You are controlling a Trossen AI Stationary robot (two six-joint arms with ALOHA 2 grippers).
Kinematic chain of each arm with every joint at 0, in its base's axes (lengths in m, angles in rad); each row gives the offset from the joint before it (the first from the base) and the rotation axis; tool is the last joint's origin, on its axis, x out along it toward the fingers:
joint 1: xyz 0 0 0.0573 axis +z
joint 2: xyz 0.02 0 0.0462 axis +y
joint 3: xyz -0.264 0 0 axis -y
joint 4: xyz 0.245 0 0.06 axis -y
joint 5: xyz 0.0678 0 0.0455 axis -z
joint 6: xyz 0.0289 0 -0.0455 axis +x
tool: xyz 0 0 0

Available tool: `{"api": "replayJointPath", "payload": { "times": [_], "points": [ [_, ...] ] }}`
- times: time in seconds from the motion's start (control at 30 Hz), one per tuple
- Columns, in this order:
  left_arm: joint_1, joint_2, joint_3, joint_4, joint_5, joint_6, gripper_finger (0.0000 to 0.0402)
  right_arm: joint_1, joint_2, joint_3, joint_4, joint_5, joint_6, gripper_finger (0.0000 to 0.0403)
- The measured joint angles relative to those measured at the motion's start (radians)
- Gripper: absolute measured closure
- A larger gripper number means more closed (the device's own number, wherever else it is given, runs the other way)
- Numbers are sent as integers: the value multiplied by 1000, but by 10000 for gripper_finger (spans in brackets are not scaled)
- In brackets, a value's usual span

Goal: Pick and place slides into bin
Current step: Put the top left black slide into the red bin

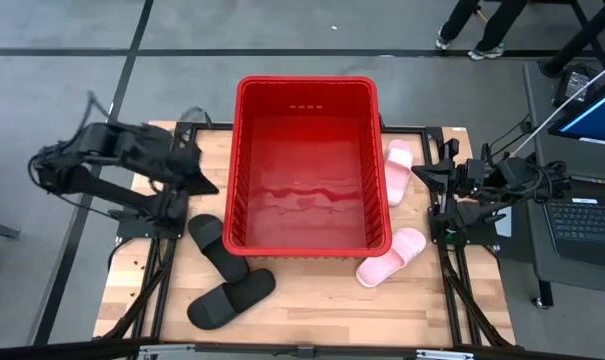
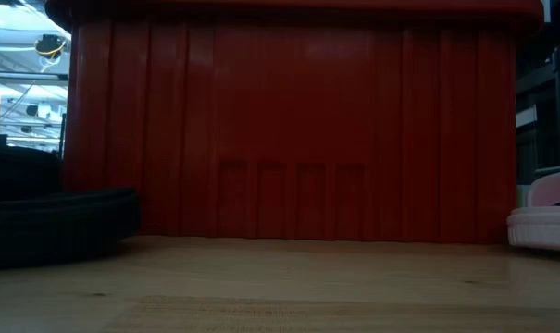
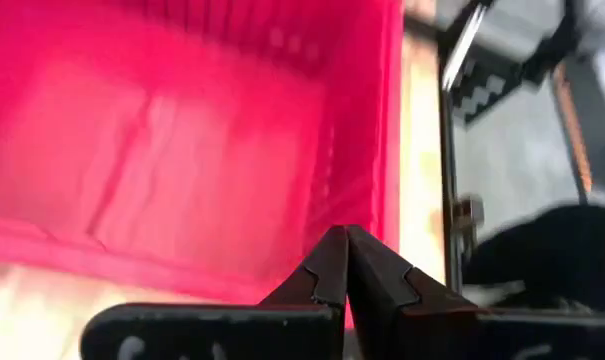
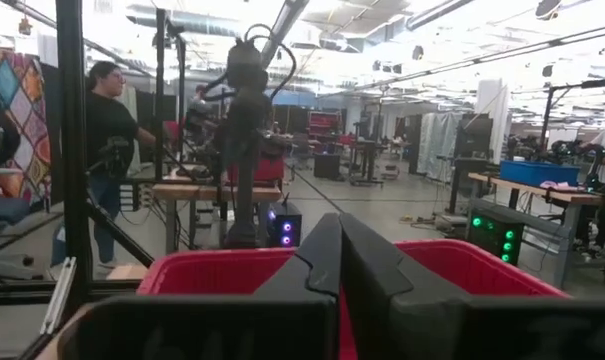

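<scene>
The red bin (image 1: pixel 307 165) stands in the middle of the table, with nothing in it. Two black slides lie on the table at its near left: one (image 1: pixel 217 245) beside the bin's corner, one (image 1: pixel 232 298) nearer the front edge. Two pink slides lie at the bin's right: one (image 1: pixel 396 170) along its right wall, one (image 1: pixel 392 257) at its near right corner. My left gripper (image 1: pixel 210 185) is shut and empty, above the table left of the bin. My right gripper (image 1: pixel 420 173) is shut and empty at the table's right, beside the far pink slide.
The bin's ribbed near wall (image 2: pixel 289 129) fills the low view, with a black slide (image 2: pixel 57 222) at its left and a pink slide (image 2: pixel 543 222) at its right. A laptop (image 1: pixel 587 215) stands off the table's right. People stand in the room beyond.
</scene>
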Motion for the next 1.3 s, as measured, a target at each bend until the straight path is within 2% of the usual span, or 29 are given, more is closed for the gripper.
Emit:
{"api": "replayJointPath", "payload": {
  "times": [0.13,0.27,0.43,0.6,0.77,1.07,1.3],
  "points": [
    [-107,101,82,-135,-44,-118,400,0,0,0,0,0,-27,392],
    [-214,178,168,-270,-144,-270,400,0,0,0,-12,0,-30,392],
    [-346,240,249,-328,-261,-434,400,0,0,0,-54,0,-26,392],
    [-445,288,250,-343,-338,-573,400,0,0,0,-69,0,-28,392],
    [-496,343,209,-341,-333,-657,400,0,0,0,-83,0,-29,392],
    [-523,385,136,-342,-204,-731,400,0,0,0,-98,0,-31,392],
    [-523,387,134,-342,-224,-830,400,0,0,0,-149,-1,-23,392]
  ]
}}
